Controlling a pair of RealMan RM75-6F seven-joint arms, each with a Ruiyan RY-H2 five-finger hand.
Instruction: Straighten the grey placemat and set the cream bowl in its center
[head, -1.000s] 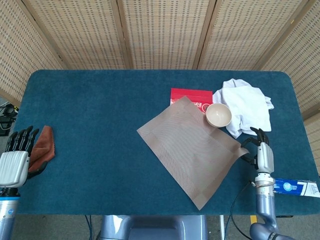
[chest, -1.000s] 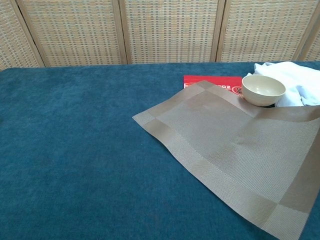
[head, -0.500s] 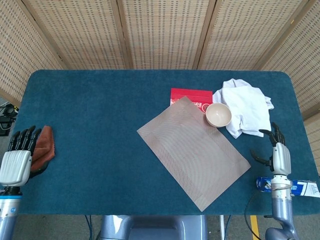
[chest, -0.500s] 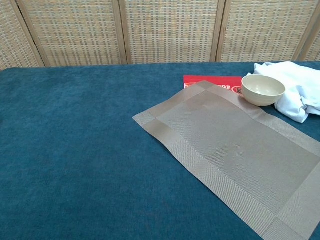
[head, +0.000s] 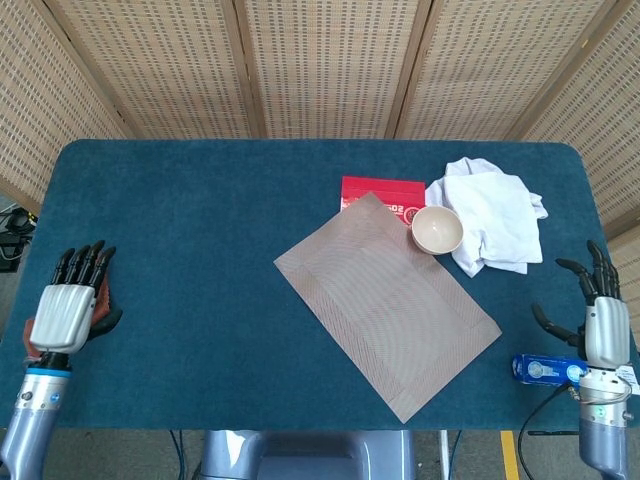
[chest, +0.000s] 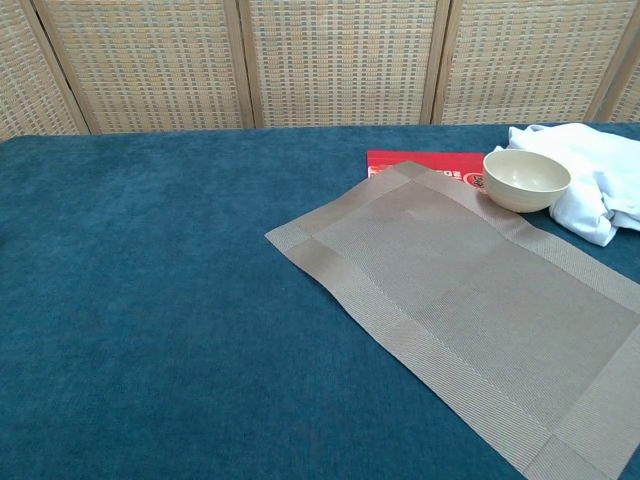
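The grey placemat (head: 388, 299) (chest: 460, 300) lies flat but skewed, turned diagonally on the blue table (head: 200, 230). The cream bowl (head: 437, 230) (chest: 526, 180) stands upright just off the mat's far right edge, touching a white cloth. My right hand (head: 603, 318) is at the table's right edge, open, fingers spread, well clear of the mat. My left hand (head: 66, 308) is at the left edge, open, fingers extended over a brown cloth. Neither hand shows in the chest view.
A red packet (head: 384, 192) (chest: 425, 160) lies partly under the mat's far corner. A crumpled white cloth (head: 492, 213) (chest: 592, 185) sits behind the bowl. A brown cloth (head: 104, 303) lies under my left hand. A blue packet (head: 545, 368) lies by my right hand.
My right hand let go of the mat's right corner and drew back to the right edge; the mat dropped flat. My left hand shifted slightly forward and inward over the brown cloth.
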